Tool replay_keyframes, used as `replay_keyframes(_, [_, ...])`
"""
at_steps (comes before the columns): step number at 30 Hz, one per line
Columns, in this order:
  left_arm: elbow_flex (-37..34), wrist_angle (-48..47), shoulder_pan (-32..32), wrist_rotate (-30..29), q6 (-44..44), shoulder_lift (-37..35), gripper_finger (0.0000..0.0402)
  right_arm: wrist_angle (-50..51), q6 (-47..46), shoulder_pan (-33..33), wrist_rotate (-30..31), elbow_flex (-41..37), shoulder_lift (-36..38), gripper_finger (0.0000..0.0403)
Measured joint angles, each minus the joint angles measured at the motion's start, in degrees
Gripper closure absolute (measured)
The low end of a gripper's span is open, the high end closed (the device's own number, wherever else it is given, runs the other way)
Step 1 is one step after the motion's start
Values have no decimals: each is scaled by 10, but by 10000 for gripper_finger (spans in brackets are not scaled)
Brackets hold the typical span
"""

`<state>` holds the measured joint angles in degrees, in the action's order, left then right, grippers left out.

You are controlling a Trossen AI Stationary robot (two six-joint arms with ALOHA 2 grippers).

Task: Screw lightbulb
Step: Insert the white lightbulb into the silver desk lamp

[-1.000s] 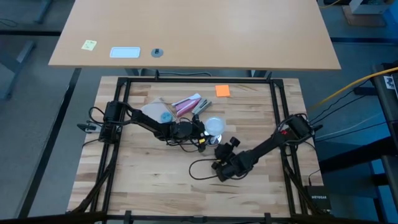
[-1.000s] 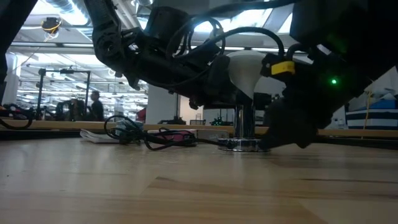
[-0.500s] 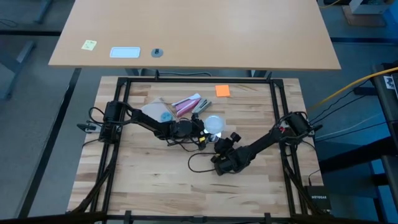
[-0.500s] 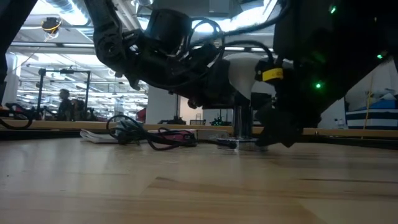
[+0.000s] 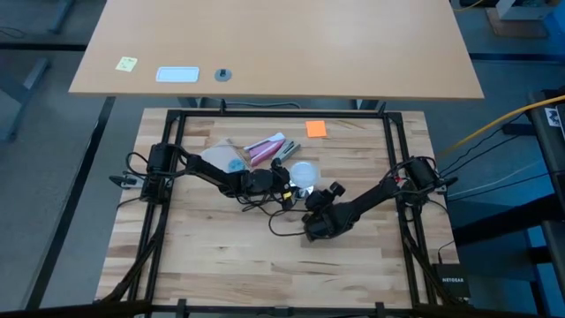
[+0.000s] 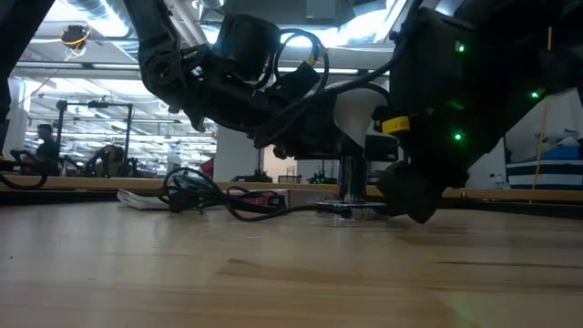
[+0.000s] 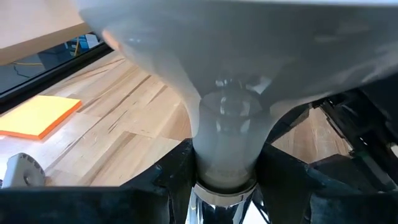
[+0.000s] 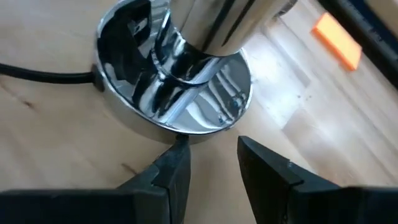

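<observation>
**Desk:** What do you see from above?

**Me:** In the high view my left gripper (image 5: 284, 183) sits just left of frame centre, and the lightbulb (image 5: 304, 176) shows as a pale globe right beside it. My right gripper (image 5: 320, 221) is just below and right of the globe. A pink-and-white tube (image 5: 265, 148) and an orange note (image 5: 316, 129) lie higher up on the table (image 5: 221, 265).

**Desk:** And the low view?

**Me:** The lightbulb (image 6: 357, 107) is at centre frame, neck down over a shiny socket (image 6: 351, 187) whose base rests on the wood. Both dark arms crowd around it. A black cord (image 6: 209, 196) is coiled at left.

**Desk:** Left wrist?

**Me:** The bulb (image 7: 249, 56) fills the upper frame. My left fingers (image 7: 171, 171) are pressed in on its narrow neck from both sides, still part open, so I have hold of it. The orange note (image 7: 37, 115) is at the left edge.

**Desk:** Right wrist?

**Me:** My right fingers (image 8: 171, 168) stand a little apart at the lower frame, just at the rim of the socket's chrome base (image 8: 174, 87), gripping nothing.
</observation>
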<state>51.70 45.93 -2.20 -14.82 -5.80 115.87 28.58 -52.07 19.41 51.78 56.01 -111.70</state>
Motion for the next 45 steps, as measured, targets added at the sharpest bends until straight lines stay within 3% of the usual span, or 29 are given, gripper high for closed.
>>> replay_keyframes(7, [0,0,1,5,-2,0,251,47,0,-1,14,0,3,267])
replay_keyframes(15, [0,1,0,17,-9,0,251,55,1,22,1,4,55,267])
replay_keyframes(22, [0,1,3,12,-13,0,251,-33,14,73,-4,16,66,267])
replay_keyframes(31, [0,1,3,11,-13,0,251,-126,48,70,-16,14,1,267])
replay_keyframes(40, [0,0,3,17,-12,0,251,-114,39,47,0,16,-24,267])
replay_keyframes(45, [1,-8,3,21,-6,0,251,-77,-18,37,-14,17,-23,267])
